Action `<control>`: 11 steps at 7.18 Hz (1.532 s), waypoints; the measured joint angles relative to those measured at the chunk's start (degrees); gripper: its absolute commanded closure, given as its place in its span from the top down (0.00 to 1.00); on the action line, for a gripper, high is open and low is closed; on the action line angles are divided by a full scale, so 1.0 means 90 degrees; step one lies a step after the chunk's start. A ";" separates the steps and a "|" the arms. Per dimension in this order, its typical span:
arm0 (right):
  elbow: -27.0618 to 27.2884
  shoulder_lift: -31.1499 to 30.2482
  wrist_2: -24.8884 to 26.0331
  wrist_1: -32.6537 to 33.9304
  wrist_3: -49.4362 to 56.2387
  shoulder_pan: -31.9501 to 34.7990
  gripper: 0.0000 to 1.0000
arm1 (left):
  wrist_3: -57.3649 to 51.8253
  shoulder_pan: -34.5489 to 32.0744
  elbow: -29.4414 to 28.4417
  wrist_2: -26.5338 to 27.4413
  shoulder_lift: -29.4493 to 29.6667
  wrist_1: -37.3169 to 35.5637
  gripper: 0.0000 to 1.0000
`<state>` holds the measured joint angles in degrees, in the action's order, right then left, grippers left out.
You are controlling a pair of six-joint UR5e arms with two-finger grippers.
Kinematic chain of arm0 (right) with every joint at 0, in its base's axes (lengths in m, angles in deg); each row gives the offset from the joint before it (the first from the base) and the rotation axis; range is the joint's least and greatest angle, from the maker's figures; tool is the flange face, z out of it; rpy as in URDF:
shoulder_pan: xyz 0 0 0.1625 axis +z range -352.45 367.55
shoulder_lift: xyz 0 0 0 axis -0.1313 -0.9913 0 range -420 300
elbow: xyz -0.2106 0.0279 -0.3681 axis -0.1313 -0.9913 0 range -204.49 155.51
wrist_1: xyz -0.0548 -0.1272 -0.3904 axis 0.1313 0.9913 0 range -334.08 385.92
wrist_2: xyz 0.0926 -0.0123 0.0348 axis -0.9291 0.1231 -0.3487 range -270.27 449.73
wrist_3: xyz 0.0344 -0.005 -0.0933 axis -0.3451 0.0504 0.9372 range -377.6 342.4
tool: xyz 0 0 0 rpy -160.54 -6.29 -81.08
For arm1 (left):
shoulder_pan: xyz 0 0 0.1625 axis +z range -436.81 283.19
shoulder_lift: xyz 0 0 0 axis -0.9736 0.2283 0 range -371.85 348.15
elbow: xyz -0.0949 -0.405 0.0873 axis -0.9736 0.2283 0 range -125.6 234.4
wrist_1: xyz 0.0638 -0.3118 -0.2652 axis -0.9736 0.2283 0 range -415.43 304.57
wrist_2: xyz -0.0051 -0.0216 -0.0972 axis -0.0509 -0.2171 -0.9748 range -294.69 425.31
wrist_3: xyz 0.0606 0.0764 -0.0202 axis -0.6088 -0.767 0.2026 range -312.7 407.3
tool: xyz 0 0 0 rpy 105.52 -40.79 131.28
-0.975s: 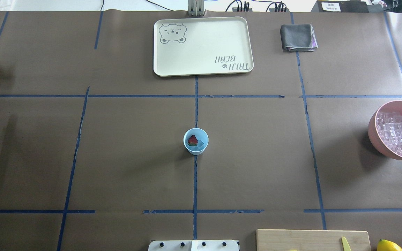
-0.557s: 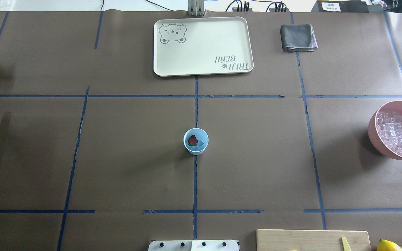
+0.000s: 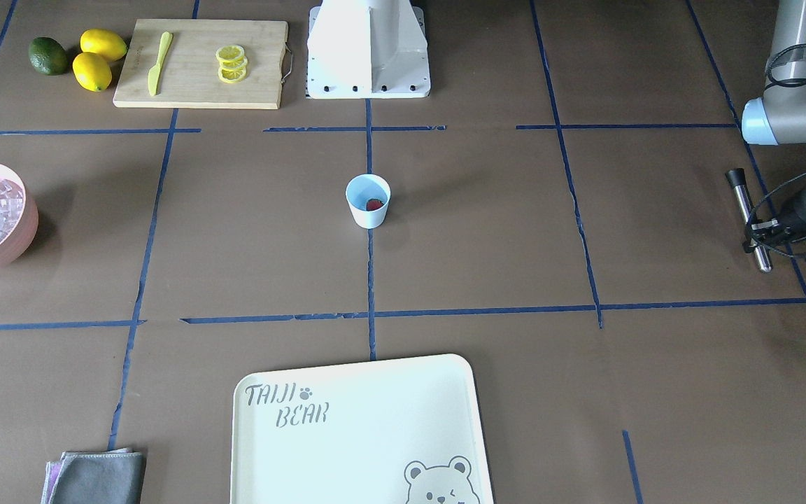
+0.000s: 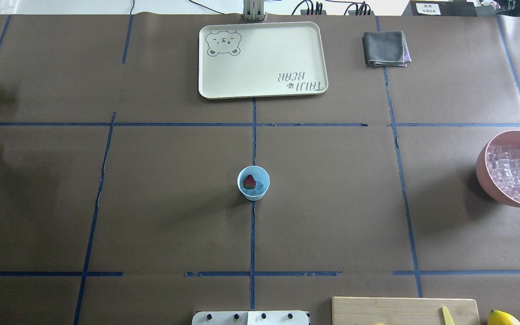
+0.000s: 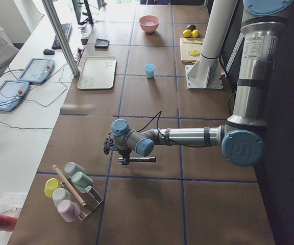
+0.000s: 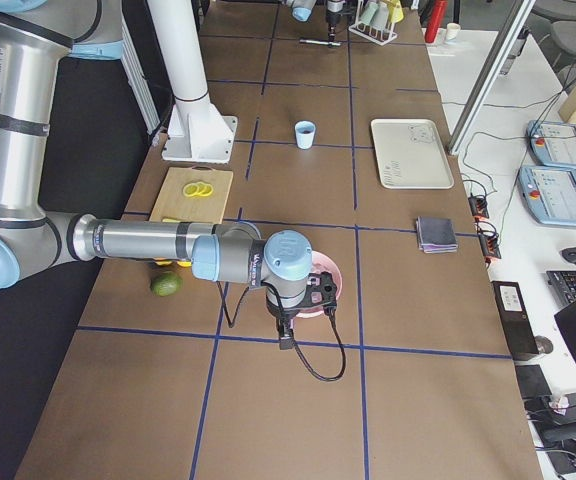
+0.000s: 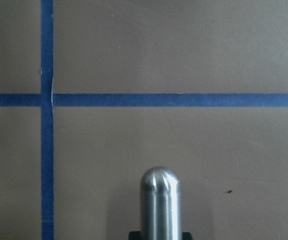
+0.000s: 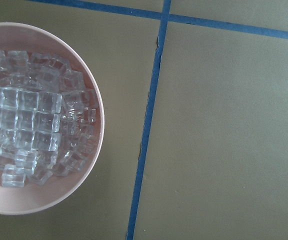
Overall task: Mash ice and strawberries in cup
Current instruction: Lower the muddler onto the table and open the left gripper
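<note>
A small light blue cup point(image 3: 368, 218) stands upright near the middle of a brown desk point(image 4: 160, 203) marked with blue tape lines. Inside it lies one red strawberry point(image 4: 249, 181), touching a few clear ice cubes point(image 4: 260, 186) at the bottom of the cup.

Well apart from the cup, at the desk's edge on the robot's right, sits a big pink bowl point(image 4: 481, 174) heaped with ice cubes point(image 8: 29, 120). The right gripper point(image 6: 320, 290) hovers over this bowl; whether it is open or closed cannot be told.

On the opposite side, also far from the cup, the left gripper point(image 3: 760, 234) is closed around a shiny metal rod point(image 3: 742, 199) with a black tip, held roughly level above the desk.

A cream tray point(image 4: 264, 58) printed with a bear lies across the desk from the robot. A wooden board point(image 3: 186, 77) near the robot's base carries stacked lemon slices point(image 3: 231, 64). A wire rack point(image 5: 93, 201) at the left end holds pastel cups point(image 5: 75, 179) lying on their sides.
</note>
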<state>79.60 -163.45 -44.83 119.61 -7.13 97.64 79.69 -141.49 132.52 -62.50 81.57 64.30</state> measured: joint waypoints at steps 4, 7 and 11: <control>0.0013 0.0000 0.0000 0.0000 -0.0007 0.0000 1.00 | 0.0001 0.0019 -0.0025 -0.0014 0.0012 0.0182 1.00; 0.0017 0.0012 0.0000 0.0000 -0.0010 0.0000 1.00 | -0.0270 -0.0108 0.0126 -0.0230 0.0038 0.0117 1.00; 0.0017 0.0023 0.0000 0.0000 -0.0010 0.0000 1.00 | -0.3641 -0.1774 0.0220 -0.0359 0.0358 -0.2140 1.00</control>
<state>79.75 -163.25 -44.83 119.61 -7.22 97.63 46.92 -157.45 134.50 -65.73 84.80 45.04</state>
